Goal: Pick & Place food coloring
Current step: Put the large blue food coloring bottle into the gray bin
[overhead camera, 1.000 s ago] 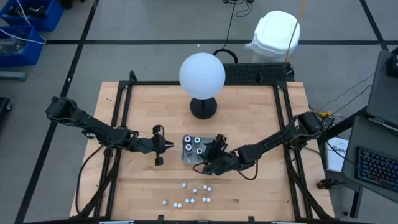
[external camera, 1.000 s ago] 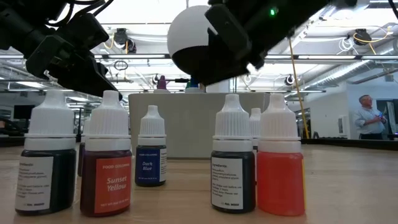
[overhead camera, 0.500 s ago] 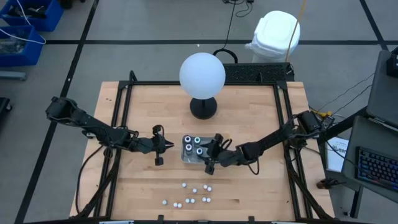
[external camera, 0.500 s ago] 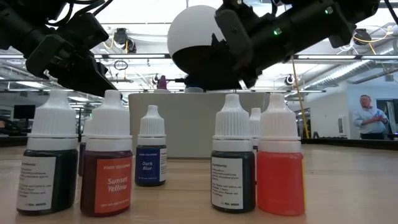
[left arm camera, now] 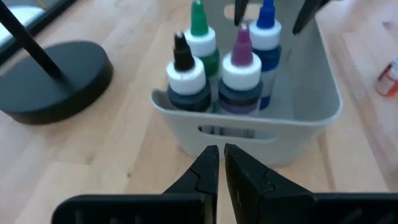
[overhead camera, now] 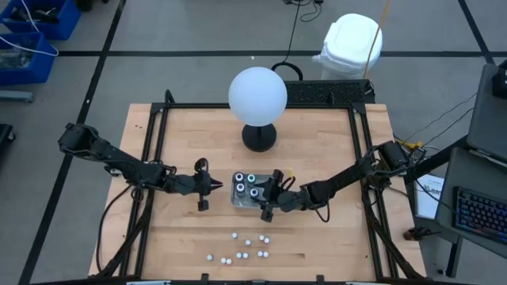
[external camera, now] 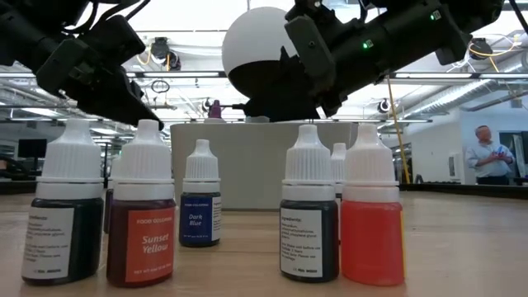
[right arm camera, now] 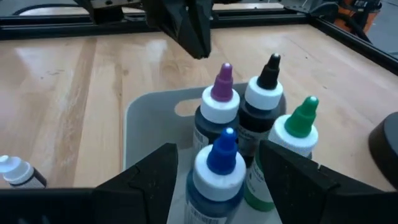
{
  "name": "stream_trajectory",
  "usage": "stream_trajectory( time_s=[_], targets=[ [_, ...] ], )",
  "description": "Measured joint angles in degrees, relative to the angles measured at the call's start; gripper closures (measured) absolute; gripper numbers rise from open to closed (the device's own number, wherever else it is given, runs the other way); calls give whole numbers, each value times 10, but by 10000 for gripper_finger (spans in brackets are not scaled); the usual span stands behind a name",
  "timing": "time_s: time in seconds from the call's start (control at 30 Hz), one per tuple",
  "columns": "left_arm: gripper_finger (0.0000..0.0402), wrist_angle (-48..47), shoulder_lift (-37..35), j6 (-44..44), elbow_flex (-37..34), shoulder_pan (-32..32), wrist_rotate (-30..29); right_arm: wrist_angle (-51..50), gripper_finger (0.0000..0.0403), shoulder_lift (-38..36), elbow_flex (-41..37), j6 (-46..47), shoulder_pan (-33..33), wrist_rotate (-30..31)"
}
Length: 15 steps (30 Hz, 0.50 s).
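Observation:
A grey tray (overhead camera: pixel 236 199) stands mid-table and holds dark round food coloring bottles with black (left arm camera: pixel 184 74), green (left arm camera: pixel 200 40), purple (left arm camera: pixel 240 71) and blue (right arm camera: pixel 217 176) tips. My right gripper (right arm camera: pixel 217 149) is open over the tray's right part. Its fingers (right arm camera: pixel 152 177) stand on either side of the blue-tipped bottle, with a gap showing on both sides. My left gripper (left arm camera: pixel 219 155) is shut and empty. It hovers just left of the tray (left arm camera: pixel 249 121), pointing at its slotted end wall. Several small white-topped bottles (overhead camera: pixel 245 247) stand upright near the table's front edge.
A white globe lamp (overhead camera: pixel 257 95) on a black round base (overhead camera: pixel 259 136) stands behind the tray. A black frame (overhead camera: pixel 154 150) runs along the table's sides. One small bottle (right arm camera: pixel 18 171) stands on the wood near the tray. A person (external camera: pixel 493 157) stands far off.
My right gripper has turned a little, staying over the tray. It has tipped and sunk toward the bottles. Its fingers stay open. The bottles and the tray have kept their places.

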Motion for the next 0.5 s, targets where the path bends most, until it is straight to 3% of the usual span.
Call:
stream_trajectory(
  time_s=[0.27,0.5],
  targets=[
    [366,34,77,4,0,10,7,-26,188,0,0,-5,-4,0],
    [366,100,124,21,2,36,51,-32,188,0,0,-8,-4,0]
  ],
)
